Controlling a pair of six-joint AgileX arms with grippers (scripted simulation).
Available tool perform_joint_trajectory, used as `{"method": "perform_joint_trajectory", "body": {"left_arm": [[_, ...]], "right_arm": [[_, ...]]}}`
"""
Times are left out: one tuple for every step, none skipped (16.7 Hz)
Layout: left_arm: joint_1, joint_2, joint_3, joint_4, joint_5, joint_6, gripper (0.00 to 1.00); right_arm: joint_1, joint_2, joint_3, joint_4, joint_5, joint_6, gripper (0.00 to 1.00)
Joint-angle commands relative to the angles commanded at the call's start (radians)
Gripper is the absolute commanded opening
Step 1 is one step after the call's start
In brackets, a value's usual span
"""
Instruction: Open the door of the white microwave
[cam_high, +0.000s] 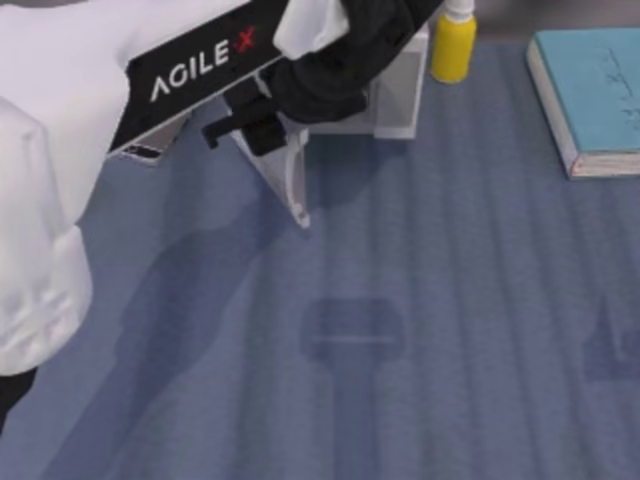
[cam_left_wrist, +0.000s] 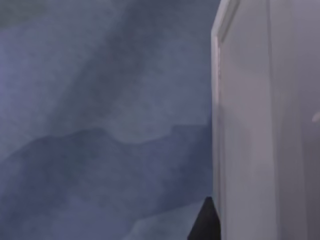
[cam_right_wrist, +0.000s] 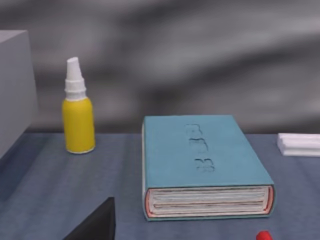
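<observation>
My left pincer (cam_high: 240, 125) is at the door (cam_high: 285, 175), swung wide off the white microwave (cam_high: 400, 95); can't tell its grip.

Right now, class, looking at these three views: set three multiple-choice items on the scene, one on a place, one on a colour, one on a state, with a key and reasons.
1. Where does the light-blue book lie in the top view?
A. the table's far right
B. the table's near left
C. on top of the microwave

2. What colour is the bottle beside the white microwave?
A. red
B. yellow
C. green

3. How does the door stand?
A. shut flush
C. swung out from the front
B. taken off, lying flat

Key: 1 A, it sits by the right edge; 2 B, yellow body with white cap; 3 C, the left gripper is at the angled panel.
</observation>
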Motion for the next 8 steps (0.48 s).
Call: {"method": "perform_joint_trajectory", "body": {"left_arm": [[0.0,0.0,0.0,0.0,0.0,0.0,0.17],[0.0,0.0,0.0,0.0,0.0,0.0,0.1],[0.0,0.0,0.0,0.0,0.0,0.0,0.02],[0.0,0.0,0.0,0.0,0.0,0.0,0.0],[0.0,0.0,0.0,0.0,0.0,0.0,0.0],[0.0,0.0,0.0,0.0,0.0,0.0,0.0],[0.0,0.0,0.0,0.0,0.0,0.0,0.0],[0.0,0.0,0.0,0.0,0.0,0.0,0.0]], "right_arm": [[0.0,0.0,0.0,0.0,0.0,0.0,1.0],[0.0,0.0,0.0,0.0,0.0,0.0,1.0],[0.0,0.0,0.0,0.0,0.0,0.0,1.0],[0.0,0.0,0.0,0.0,0.0,0.0,1.0],[0.0,0.0,0.0,0.0,0.0,0.0,1.0],[0.0,0.0,0.0,0.0,0.0,0.0,1.0],[0.0,0.0,0.0,0.0,0.0,0.0,1.0],[0.0,0.0,0.0,0.0,0.0,0.0,1.0]]}}
